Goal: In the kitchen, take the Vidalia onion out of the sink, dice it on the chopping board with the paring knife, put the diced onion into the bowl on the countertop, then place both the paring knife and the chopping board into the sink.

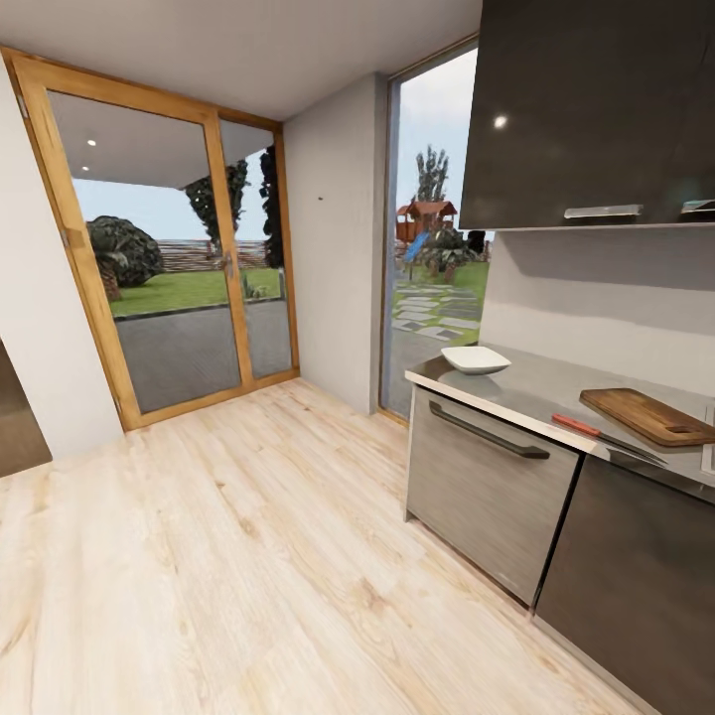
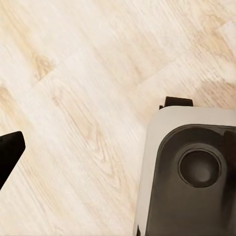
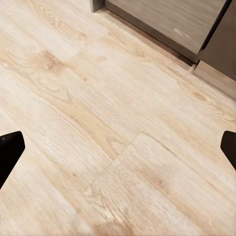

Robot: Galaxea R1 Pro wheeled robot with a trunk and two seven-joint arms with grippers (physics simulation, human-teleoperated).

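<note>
Three task items are sitting on the countertop (image 1: 556, 382) at the head view's right: the bowl (image 1: 476, 358) near its left end, the board (image 1: 647, 415) further right, the knife (image 1: 604, 436) lying along the front edge just beside the board. Dark cabinets (image 1: 497, 492) are standing beneath. Wide open wood floor (image 1: 228, 556) is stretching toward the glazed doors (image 1: 174, 258) — nothing standing in the way. Right gripper (image 3: 118, 145) fingertips (image 3: 10, 152) are spread wide over the floor near the cabinet base. Left gripper — one dark tip (image 2: 9, 153) showing; state cannot be told — is hanging beside the robot's base (image 2: 191, 172).
</note>
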